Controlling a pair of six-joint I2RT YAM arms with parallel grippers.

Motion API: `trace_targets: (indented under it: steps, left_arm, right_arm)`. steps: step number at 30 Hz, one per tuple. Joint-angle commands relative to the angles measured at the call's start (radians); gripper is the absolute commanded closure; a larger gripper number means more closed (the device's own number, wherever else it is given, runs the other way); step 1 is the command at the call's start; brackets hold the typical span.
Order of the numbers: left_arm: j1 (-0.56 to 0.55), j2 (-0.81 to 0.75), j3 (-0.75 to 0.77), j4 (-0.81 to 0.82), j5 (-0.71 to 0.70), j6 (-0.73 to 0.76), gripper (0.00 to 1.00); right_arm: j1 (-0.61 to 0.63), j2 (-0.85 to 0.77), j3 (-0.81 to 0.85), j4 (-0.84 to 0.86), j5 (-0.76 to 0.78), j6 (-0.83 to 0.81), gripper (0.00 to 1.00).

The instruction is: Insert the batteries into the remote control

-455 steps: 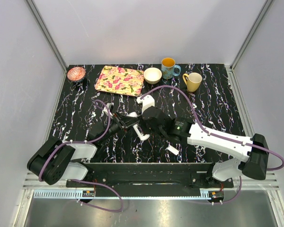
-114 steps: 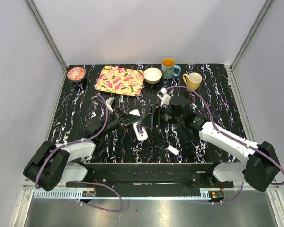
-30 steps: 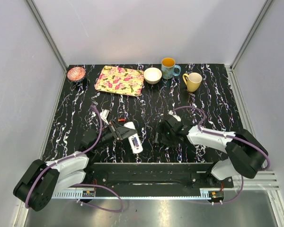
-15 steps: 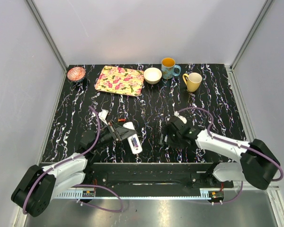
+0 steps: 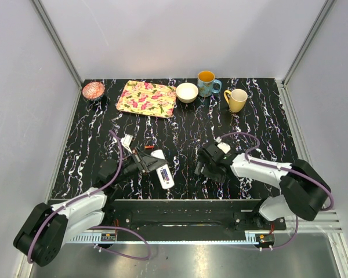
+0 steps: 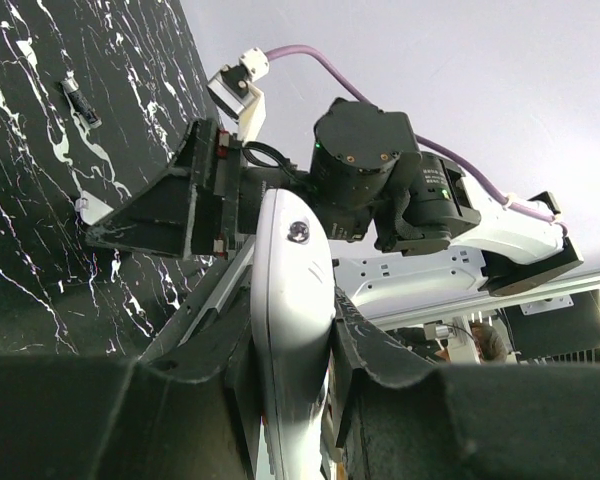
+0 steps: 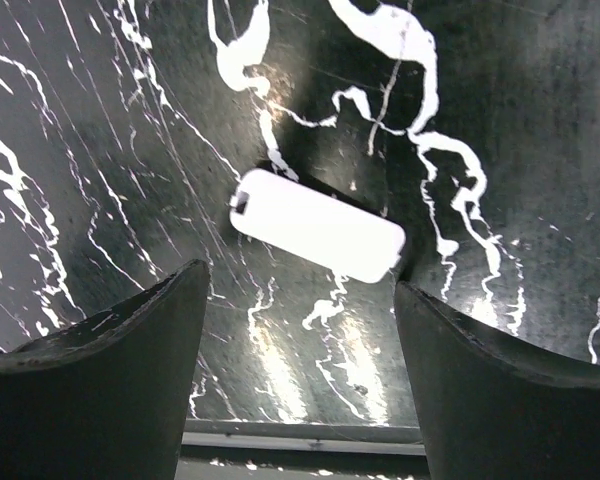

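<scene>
L gripper (image 6: 290,348) was clamped on remote control (image 5: 163,172), left of table (image 5: 261,124) centre. R gripper (image 7: 298,288) jaws stood apart over battery cover (image 7: 317,224) lying flat. Risk: thin cover skids or flips on closing if approach is off-centre.

Left arm (image 5: 84,200) and right arm (image 5: 264,169): white link shells, black joint housings, bulky black shoulders. One purple cable (image 5: 117,152) loops along each arm and ends at a white connector block (image 6: 238,85). Green indicator light (image 6: 320,147) on one black joint. Right gripper (image 7: 298,280) fingers (image 7: 90,380): matt black, blunt wedges.
</scene>
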Motion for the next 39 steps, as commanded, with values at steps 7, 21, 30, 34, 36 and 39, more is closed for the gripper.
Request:
trace_targets:
  steps: [7, 21, 30, 34, 36, 39]
  left_arm:
    - [0.004, -0.05, 0.005, 0.03, 0.0, 0.005, 1.0]
    - [0.003, -0.066, 0.023, -0.018, 0.009, 0.024, 1.0]
    - [0.004, -0.08, 0.008, -0.032, 0.009, 0.025, 1.0]
    - [0.003, -0.087, 0.005, -0.039, 0.01, 0.027, 1.0]
    - [0.004, -0.093, 0.003, -0.042, 0.007, 0.028, 1.0]
    - [0.003, -0.098, 0.002, -0.045, 0.006, 0.028, 1.0]
  right_arm:
    - [-0.001, 0.151, 0.133, -0.102, 0.1, 0.14, 0.16]
    - [0.001, 0.306, 0.237, -0.222, 0.154, -0.006, 0.19]
    - [0.039, 0.32, 0.274, -0.198, 0.131, -0.11, 0.3]
    - [0.053, 0.32, 0.277, -0.199, 0.128, -0.162, 0.37]
    - [0.056, 0.323, 0.271, -0.196, 0.13, -0.194, 0.43]
    - [0.062, 0.321, 0.271, -0.181, 0.137, -0.266, 0.48]
